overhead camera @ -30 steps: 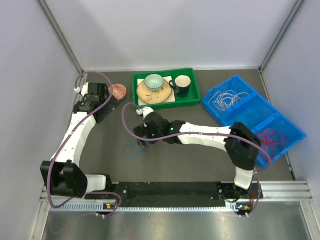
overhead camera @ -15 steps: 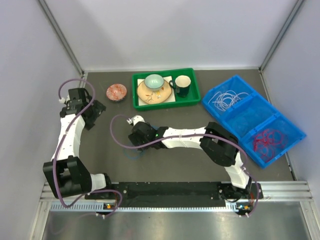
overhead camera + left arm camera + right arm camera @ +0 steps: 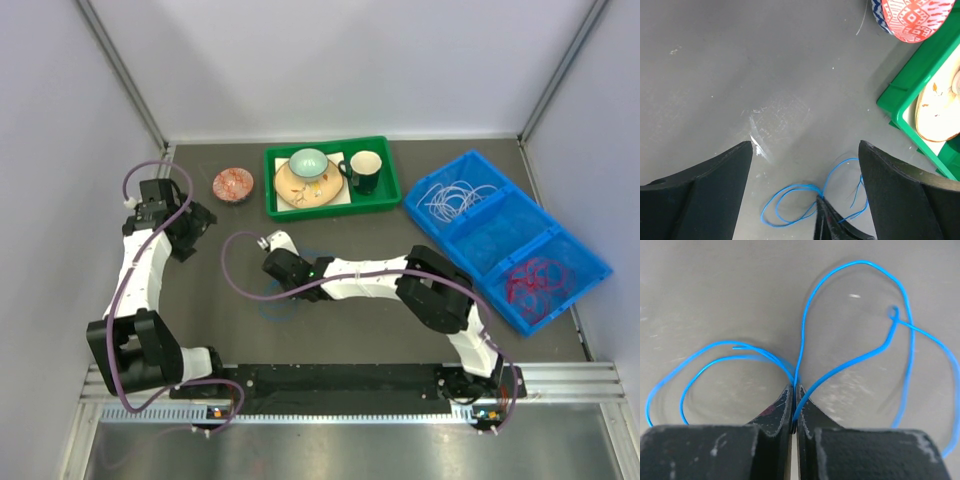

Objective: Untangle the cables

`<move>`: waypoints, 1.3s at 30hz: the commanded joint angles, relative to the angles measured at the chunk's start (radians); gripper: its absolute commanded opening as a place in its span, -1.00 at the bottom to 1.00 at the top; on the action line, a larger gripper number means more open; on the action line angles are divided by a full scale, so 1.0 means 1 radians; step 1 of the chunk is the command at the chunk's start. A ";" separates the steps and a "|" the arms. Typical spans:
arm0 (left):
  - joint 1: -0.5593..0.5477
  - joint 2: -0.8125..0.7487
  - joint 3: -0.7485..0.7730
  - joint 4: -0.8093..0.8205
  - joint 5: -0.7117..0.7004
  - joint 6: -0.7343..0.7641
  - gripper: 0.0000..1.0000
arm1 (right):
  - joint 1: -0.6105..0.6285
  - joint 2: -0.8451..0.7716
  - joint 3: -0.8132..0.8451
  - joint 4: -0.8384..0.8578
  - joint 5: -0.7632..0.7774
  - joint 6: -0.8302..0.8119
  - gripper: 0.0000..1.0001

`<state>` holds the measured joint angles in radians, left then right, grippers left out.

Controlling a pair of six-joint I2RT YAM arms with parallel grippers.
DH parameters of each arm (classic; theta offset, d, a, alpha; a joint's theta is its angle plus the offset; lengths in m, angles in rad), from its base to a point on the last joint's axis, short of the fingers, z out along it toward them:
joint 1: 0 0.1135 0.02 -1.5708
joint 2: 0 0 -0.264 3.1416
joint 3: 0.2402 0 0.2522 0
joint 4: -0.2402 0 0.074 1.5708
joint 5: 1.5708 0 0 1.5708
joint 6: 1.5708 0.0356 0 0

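Note:
A thin blue cable (image 3: pixel 858 262) lies in loose loops on the grey table (image 3: pixel 350 320), left of centre (image 3: pixel 276 306). My right gripper (image 3: pixel 794 387) is shut on it where the loops cross, the strands pinched between its tips (image 3: pixel 283 292). The left wrist view shows the same blue cable (image 3: pixel 790 187) with the right gripper's fingers (image 3: pixel 829 220) on it. My left gripper (image 3: pixel 805 145) hangs open and empty above bare table, to the left of the cable (image 3: pixel 197 224). A white cable (image 3: pixel 450 197) and a red cable (image 3: pixel 540 278) lie in separate compartments of a blue bin (image 3: pixel 592 265).
A green tray (image 3: pixel 385 205) at the back centre holds a plate, a bowl and a dark mug. A small red patterned bowl (image 3: pixel 233 183) sits left of it, and appears top right in the left wrist view (image 3: pixel 912 17). Walls close in on both sides.
My right gripper has shut on the blue cable after coming down to the table. My left arm has pulled back from the red bowl toward the left wall, still open.

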<state>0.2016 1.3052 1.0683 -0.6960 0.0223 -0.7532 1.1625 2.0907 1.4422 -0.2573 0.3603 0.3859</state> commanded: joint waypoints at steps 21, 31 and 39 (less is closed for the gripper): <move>0.004 -0.044 -0.083 0.105 0.136 0.009 0.80 | -0.325 -1.003 -0.286 -0.169 0.362 -0.091 -1.00; 0.005 -0.009 -0.073 0.102 0.188 0.029 0.78 | -0.624 -1.181 -0.381 -0.220 0.317 -0.136 -1.00; 0.002 0.011 -0.096 0.131 0.212 0.025 0.75 | -0.900 -1.196 -0.511 -0.157 0.132 -0.098 -1.00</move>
<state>0.2024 1.3029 0.9878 -0.6155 0.2043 -0.7376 0.3611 0.9039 0.9756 -0.4622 0.5953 0.2722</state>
